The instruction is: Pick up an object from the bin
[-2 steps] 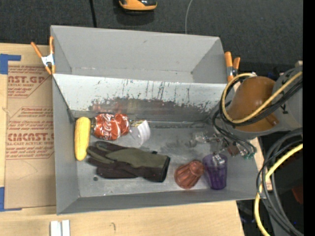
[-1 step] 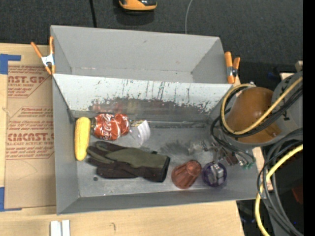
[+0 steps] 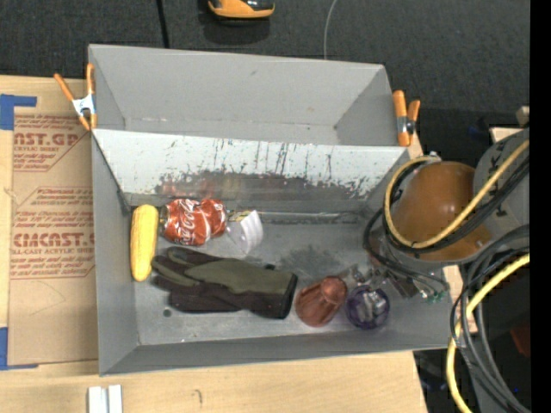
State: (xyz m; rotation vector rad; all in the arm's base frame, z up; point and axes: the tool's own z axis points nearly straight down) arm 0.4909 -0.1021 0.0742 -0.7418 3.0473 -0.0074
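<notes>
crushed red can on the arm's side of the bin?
No, the crushed red can lies in the left half, right beside the yellow corn cob.

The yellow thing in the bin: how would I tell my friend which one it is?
Find the grey metal bin and look along its left wall. A long toy corn cob lies there, just left of the crushed red can and next to the dark glove. It is the only yellow thing in the bin.
</notes>
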